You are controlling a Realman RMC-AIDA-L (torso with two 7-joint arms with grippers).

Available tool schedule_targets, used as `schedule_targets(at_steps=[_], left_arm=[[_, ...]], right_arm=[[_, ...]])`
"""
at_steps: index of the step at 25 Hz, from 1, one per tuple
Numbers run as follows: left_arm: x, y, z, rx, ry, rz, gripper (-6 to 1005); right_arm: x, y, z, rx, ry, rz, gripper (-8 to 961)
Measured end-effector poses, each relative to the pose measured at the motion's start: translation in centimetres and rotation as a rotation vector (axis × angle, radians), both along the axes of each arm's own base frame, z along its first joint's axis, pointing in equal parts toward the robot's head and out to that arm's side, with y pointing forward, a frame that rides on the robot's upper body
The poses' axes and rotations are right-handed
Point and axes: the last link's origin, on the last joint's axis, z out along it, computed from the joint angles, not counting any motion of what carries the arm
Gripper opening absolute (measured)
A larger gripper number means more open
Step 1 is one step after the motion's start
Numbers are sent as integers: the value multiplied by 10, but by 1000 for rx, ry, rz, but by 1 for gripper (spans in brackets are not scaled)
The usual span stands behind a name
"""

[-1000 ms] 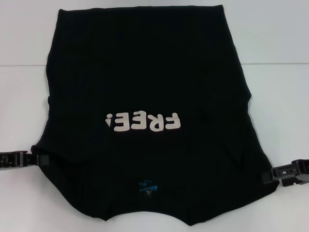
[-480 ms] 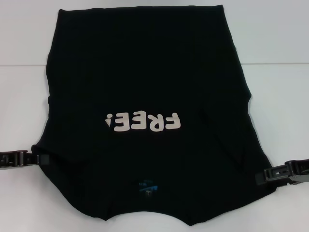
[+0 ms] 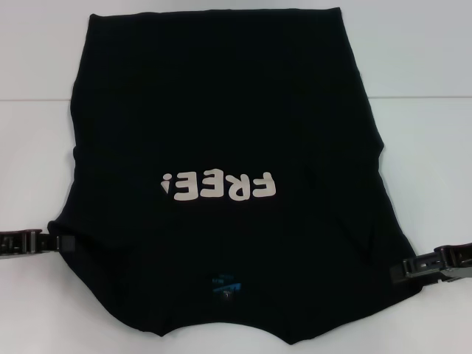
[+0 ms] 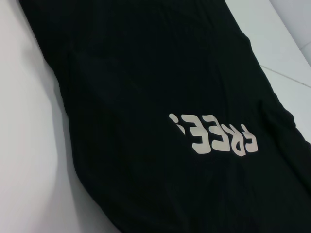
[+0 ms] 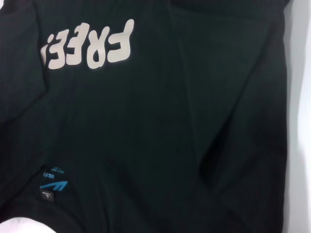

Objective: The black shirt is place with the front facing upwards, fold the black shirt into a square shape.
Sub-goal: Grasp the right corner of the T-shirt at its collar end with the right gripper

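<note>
Hands flank our black shirt [image 3: 221, 133] on the desk [image 3: 428, 147]: left hand [image 3: 65, 242] at nine o'clock, right hand [image 3: 402, 271] at four, both touching its edges; grip we cannot tell.

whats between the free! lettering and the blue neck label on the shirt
Only plain black shirt cloth between the FREE! lettering and blue neck label, seen in the head view.

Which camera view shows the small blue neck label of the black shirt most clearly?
The right wrist view: the blue neck label is large there, below the "FREE!" lettering on the black shirt. The head view shows the label only as a tiny blue mark. The left wrist view does not show it.
</note>
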Motion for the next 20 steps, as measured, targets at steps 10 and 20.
schedule_targets(at_steps=[10, 20], left_arm=[[0, 0, 1, 1, 2, -1, 32], [0, 0, 1, 1, 3, -5, 32]], right_arm=[[-1, 0, -2, -21, -27, -4, 810], [-3, 2, -2, -29, -33, -9, 389]])
